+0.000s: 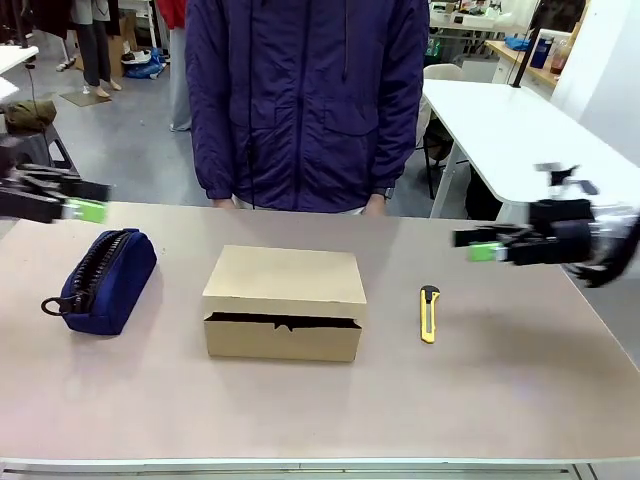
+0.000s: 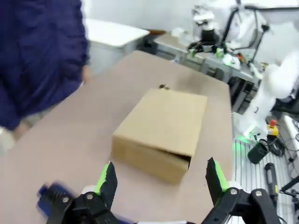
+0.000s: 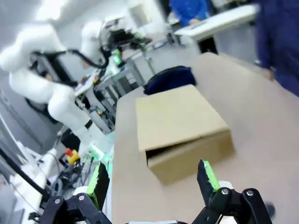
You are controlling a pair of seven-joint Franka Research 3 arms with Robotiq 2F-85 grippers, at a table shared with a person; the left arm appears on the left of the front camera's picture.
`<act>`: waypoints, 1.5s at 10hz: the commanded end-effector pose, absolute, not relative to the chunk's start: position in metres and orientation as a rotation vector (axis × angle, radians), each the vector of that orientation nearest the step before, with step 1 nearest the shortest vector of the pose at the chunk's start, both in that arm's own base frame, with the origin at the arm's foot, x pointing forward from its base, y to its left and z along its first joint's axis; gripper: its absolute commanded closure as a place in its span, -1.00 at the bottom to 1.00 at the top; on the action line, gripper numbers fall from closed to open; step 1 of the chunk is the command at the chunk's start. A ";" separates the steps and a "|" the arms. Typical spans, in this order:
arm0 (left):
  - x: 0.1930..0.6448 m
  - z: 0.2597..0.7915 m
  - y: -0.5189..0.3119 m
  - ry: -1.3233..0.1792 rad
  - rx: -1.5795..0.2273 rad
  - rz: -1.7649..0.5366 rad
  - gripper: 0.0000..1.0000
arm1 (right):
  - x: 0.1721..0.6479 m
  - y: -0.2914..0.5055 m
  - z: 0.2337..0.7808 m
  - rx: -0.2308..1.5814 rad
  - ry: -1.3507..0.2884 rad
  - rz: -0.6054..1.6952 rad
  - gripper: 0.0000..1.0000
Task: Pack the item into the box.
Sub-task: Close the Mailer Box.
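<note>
Front view: box (image 1: 284, 302) is seen mid-table, lid down, well apart from both grippers. Left gripper (image 2: 161, 179) jaws are spread wide with nothing between them, box ahead of them. Right gripper (image 3: 152, 179) jaws are likewise spread, box ahead. Navy pouch (image 1: 105, 280) and yellow utility knife (image 1: 429, 313) flank the box. No print is readable.

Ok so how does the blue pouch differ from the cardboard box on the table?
The pouch is navy, soft and rounded, while the box is brown, stiff and square-edged. The pouch is the smaller, narrower of the two. The pouch has a zipper along its top; the box has a lid flap lying down, with a dark gap along the front. Both rest on the table, apart from each other.
</note>
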State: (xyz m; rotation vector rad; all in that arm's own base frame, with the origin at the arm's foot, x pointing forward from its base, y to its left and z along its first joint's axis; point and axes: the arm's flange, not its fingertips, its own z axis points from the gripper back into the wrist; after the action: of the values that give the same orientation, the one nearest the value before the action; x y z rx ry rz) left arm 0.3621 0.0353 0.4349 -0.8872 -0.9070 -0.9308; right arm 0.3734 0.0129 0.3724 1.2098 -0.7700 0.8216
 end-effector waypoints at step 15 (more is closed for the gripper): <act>0.314 0.400 0.199 -0.870 -0.858 -0.430 -1.00 | 0.330 -0.175 0.346 1.211 -0.694 0.287 -1.00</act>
State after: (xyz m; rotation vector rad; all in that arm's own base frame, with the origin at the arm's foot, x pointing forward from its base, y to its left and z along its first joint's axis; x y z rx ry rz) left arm 0.3171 0.2012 0.3996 -0.8576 -0.8726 -0.4257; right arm 0.3346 -0.1775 0.3438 1.2011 -0.6839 0.2803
